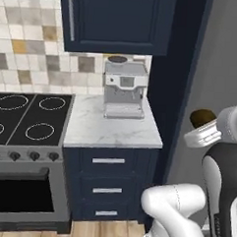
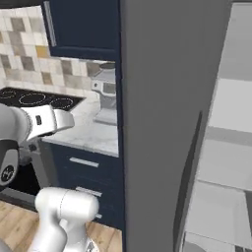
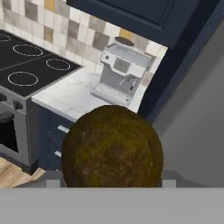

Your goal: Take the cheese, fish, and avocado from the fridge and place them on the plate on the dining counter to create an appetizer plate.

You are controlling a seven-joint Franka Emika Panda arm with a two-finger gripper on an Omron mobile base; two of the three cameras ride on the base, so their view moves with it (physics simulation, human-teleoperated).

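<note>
In front of the tall grey fridge (image 2: 162, 123), beside the marble-topped desk (image 1: 100, 127) carrying the silver coffee machine (image 1: 124, 89), the hand (image 3: 112, 186) is pinching the dark brown-black, olive-tinged rounded avocado (image 3: 112, 146) — the fruit is sitting between the two fingers and bulging large in the hand view, its fingertips hidden behind it. In the left base view the same avocado (image 1: 202, 118) is showing as a dark knob at the end of the white wrist, clear of the desk and of the fridge's side wall.

Judging by its look, the fruit is handling as a light, firm but roundish body with a leathery, slightly rough skin; that curve is making it apt to roll or squirt out of flat pads if squeezed off-centre. The safest hold is across its widest middle, with moderate pressure — hard enough to stop slipping, not so hard as to bruise. The black cooktop (image 1: 29, 118) is lying well apart to the side. The speckled plate and dining counter are still to be reached, so a steady carry is mattering more than speed.
</note>
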